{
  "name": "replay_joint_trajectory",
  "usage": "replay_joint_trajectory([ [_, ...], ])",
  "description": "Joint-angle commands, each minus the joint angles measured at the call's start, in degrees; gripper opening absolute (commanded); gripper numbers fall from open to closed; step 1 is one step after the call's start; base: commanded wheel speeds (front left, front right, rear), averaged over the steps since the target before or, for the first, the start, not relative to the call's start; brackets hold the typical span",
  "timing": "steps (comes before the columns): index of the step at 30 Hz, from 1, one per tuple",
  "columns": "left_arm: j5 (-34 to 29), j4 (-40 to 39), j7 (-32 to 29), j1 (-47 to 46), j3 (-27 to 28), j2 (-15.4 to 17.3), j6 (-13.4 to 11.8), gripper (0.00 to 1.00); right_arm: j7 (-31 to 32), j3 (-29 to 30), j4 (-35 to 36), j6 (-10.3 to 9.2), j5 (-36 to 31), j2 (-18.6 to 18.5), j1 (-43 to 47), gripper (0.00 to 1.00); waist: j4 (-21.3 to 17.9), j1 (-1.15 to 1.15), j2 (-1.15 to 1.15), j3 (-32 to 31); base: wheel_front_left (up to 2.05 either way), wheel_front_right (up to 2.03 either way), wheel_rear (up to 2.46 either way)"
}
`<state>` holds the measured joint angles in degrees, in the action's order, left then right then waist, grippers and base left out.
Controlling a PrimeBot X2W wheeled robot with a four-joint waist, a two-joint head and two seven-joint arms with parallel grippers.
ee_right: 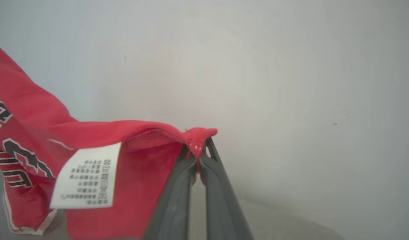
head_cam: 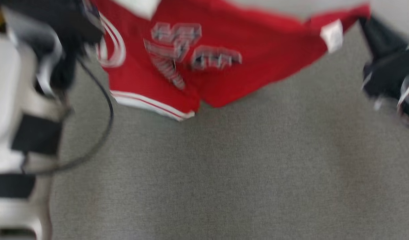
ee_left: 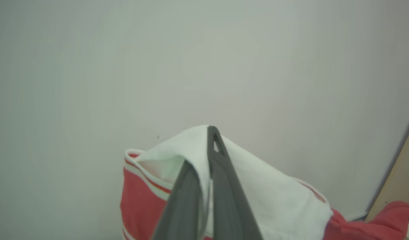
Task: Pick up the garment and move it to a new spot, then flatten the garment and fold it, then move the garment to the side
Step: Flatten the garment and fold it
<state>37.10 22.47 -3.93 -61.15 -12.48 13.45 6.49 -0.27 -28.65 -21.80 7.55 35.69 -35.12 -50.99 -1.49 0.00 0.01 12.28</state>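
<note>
Both pinched tight: left gripper point(ee_left: 204, 150) on the white-lined edge of the red garment point(head_cam: 224, 66), right gripper point(ee_right: 199, 146) on a red corner. The cloth hangs stretched between the 2, above the grey surface point(head_cam: 224, 183).

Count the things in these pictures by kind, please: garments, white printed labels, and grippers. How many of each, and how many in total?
garment: 1
label: 1
grippers: 2 (left gripper, right gripper)
Total: 4
</note>
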Motion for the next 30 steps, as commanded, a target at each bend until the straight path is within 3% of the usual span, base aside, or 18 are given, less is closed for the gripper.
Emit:
replay_joint_trajectory([
  [1,-0.6,0.7,-0.4,-2.5,0.3,0.2,-0.4,0.00,0.8,0.0,-0.1,-0.16,0.3,0.0,-2.3,0.00,-1.0,0.00,-0.01,9.1,0.00,0.00,0.00],
  [9,-5.6,13.4,-0.9,-33.9,-1.0,0.3,-1.7,0.00,7.4,2.0,-8.7,-0.16,1.3,1.9,-29.3,0.00,-3.5,0.00,-0.01,19.4,0.00,0.00,0.00],
  [16,-9.4,23.1,2.5,-53.4,-3.0,-1.1,-1.7,0.00,6.7,3.2,-18.6,-0.16,-2.7,4.7,-48.3,0.00,-4.4,0.00,-0.01,23.3,0.00,0.00,0.00],
  [23,-11.2,31.9,6.0,-63.0,-4.5,-2.1,-1.3,0.00,5.7,2.1,-26.5,-0.16,-5.3,6.1,-58.4,0.00,-4.0,0.00,-0.01,25.2,0.00,0.00,0.00],
  [30,-10.9,38.6,8.8,-66.1,-5.0,-3.2,-1.0,0.00,4.0,0.1,-32.7,-0.16,-6.1,7.3,-62.7,0.00,-3.8,0.00,-0.01,27.2,0.00,0.00,0.00],
])
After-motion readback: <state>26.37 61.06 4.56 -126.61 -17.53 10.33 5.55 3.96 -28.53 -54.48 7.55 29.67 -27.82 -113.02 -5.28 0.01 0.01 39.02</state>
